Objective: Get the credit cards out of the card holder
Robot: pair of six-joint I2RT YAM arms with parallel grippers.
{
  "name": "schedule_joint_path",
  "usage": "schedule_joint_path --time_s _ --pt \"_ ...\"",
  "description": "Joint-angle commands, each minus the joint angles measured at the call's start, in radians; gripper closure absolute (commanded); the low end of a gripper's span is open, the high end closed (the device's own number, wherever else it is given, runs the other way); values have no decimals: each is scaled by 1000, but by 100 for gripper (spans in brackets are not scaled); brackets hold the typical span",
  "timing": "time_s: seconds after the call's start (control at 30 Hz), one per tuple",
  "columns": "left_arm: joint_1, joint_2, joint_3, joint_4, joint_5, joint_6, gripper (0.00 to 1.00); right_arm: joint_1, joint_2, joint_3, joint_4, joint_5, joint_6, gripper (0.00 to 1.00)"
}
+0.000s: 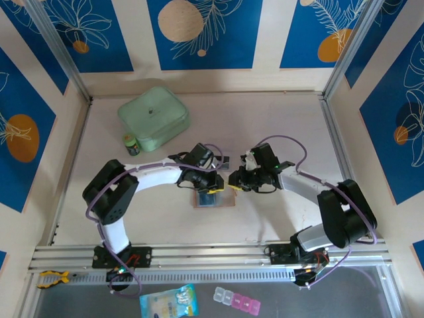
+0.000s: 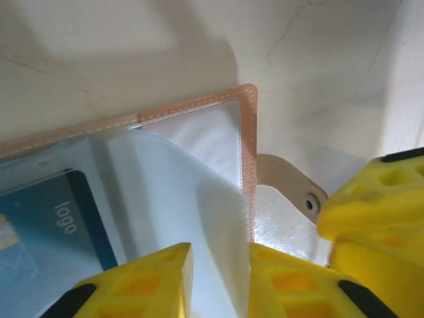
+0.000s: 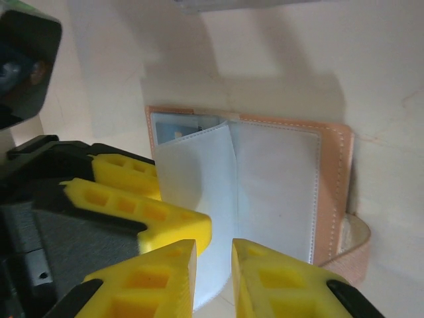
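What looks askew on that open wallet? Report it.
The tan-pink leather card holder lies open on the table, but one translucent plastic sleeve bows up off the pockets instead of lying flat. A dark blue credit card is still in a pocket behind it.

Lab test cell — pale tabletop [image 1: 278, 126] boxed by blue leaf-print panels [image 1: 199, 33] (aluminium-framed), robot arms [image 1: 149, 175] on a mounting rail [image 1: 212, 255]

Centre of the top view: card holder [image 1: 226, 201] open on the table [image 1: 278, 126], under left gripper [image 1: 215, 187] and right gripper [image 1: 233, 184], side by side. Upper left: zip case [image 1: 154, 117], small jar [image 1: 131, 144] just beside its lower-left edge. Left wrist view: credit card [image 2: 59, 225] in the holder's pocket, lower left; snap tab [image 2: 291, 189] right of the holder's edge.
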Motion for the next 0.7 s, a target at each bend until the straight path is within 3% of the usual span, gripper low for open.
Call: schedule_joint_path --time_s 0.0,0.47,0.67 --pt "-14 27 36 26 29 -14 75 -21 -39 -21 -55 -2 -32 78" --pt "-25 78 125 35 65 19 66 -60 -94 -27 -104 -3 -46 78" --pt "-21 67 131 28 60 35 66 -58 -93 -14 -114 -8 -42 77"
